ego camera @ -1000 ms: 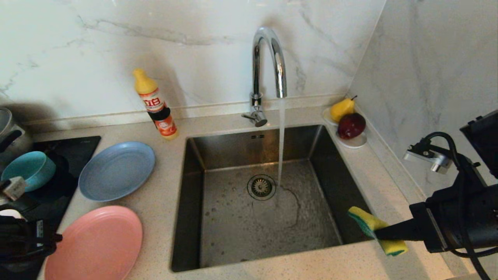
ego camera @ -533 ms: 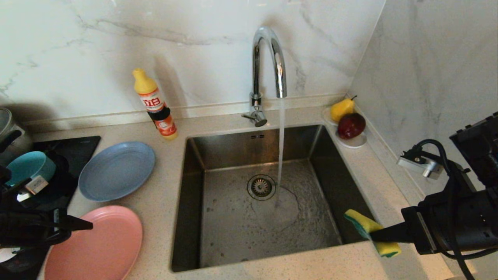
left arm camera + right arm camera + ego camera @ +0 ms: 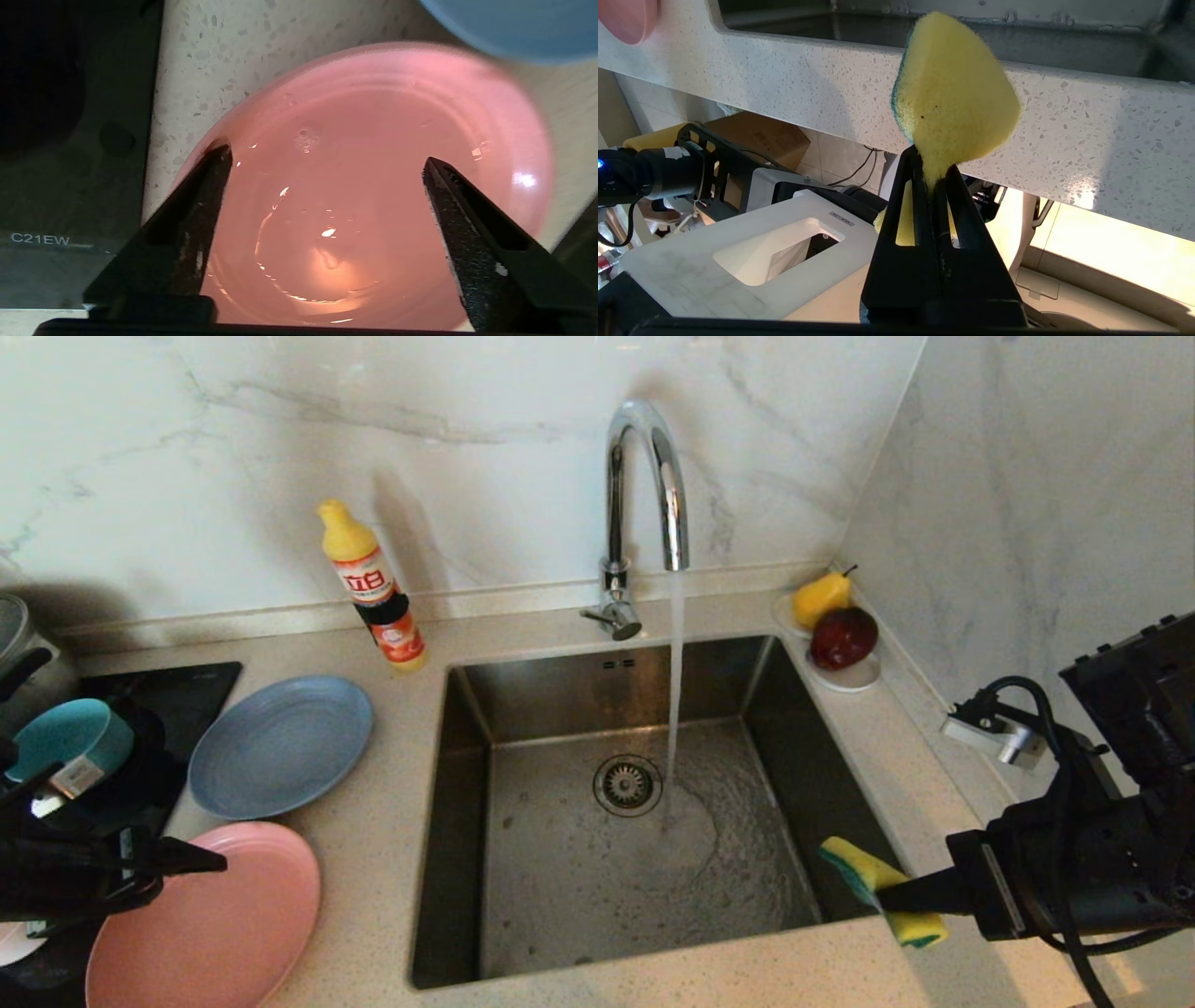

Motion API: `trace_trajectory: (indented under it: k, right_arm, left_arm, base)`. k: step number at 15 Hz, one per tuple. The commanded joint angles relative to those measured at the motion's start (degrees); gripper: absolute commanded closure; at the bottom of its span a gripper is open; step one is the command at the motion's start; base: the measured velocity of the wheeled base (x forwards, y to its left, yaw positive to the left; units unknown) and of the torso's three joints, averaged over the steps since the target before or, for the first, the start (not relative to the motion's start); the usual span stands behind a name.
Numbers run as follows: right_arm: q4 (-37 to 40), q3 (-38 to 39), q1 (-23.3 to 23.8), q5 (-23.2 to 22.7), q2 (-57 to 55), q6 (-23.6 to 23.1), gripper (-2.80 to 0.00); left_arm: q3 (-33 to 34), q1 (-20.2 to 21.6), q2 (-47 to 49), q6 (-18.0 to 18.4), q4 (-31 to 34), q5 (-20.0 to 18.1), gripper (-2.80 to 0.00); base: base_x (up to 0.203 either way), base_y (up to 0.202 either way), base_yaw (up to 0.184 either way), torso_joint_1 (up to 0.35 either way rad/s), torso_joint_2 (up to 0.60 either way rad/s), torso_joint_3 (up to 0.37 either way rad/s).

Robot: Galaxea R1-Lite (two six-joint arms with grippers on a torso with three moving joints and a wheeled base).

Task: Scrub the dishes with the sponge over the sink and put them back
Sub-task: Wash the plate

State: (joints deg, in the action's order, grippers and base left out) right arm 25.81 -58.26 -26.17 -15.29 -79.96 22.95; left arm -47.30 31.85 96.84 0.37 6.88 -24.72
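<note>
The pink plate [image 3: 201,919] [image 3: 373,163] lies on the counter at the front left, wet inside. My left gripper [image 3: 177,868] [image 3: 327,156] hovers open just over it, one fingertip [image 3: 219,158] at the rim and the other above the inside. The grey-blue plate [image 3: 280,744] lies behind it and the teal bowl [image 3: 65,742] stands on the black cooktop. My right gripper [image 3: 882,896] [image 3: 931,163] is shut on the yellow-green sponge [image 3: 873,882] [image 3: 952,93], held at the sink's [image 3: 467,896] front right corner.
Water runs from the chrome faucet [image 3: 644,485] into the basin beside the drain [image 3: 627,785]. A yellow soap bottle [image 3: 373,588] stands behind the plates. A white dish with a pear and a red fruit [image 3: 836,625] fills the back right corner. A steel pot [image 3: 19,644] is far left.
My left gripper has opened wide and reached out over the pink plate's left rim; the plate has slid a little left. The right gripper has carried the sponge slightly left.
</note>
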Motion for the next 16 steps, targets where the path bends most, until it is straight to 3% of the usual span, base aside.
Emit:
trace_trajectory:
  k: [1, 4, 7, 10, 16]
  right_arm:
    - [0.12, 0.08, -0.02, -0.09, 0.24, 0.16, 0.0]
    - [0.12, 0.86, -0.02, -0.09, 0.59, 0.16, 0.0]
    - [0.12, -0.22, -0.02, -0.01, 0.03, -0.19, 0.0]
    - [-0.06, -0.19, -0.11, -0.25, -0.65, 0.07, 0.0]
    - [-0.06, -0.1, -0.19, -0.18, -1.79, 0.34, 0.0]
  left_arm:
    - [-0.64, 0.13, -3.63, -2.43, 0.19, -1.12, -2.8]
    - [-2.22, -0.1, -9.65, -4.38, 4.18, -2.22, -2.8]
    - [-4.6, 2.38, -10.16, -2.79, 8.13, -1.42, -2.8]
    - [-2.41, 3.86, -6.29, -0.57, 7.59, -1.13, -2.8]
    - [1.86, 3.92, -0.27, -0.65, 4.28, -1.95, -2.8]
  base:
    - [0.0, 0.0, 0.0, 0.0, 0.0, 0.0]
    - [0.0, 0.0, 0.0, 0.0, 0.0, 0.0]
    - [0.0, 0.0, 0.0, 0.0, 0.0, 0.0]
    - [0.0, 0.0, 0.0, 0.0, 0.0, 0.0]
    - [0.0, 0.0, 0.0, 0.0, 0.0, 0.0]
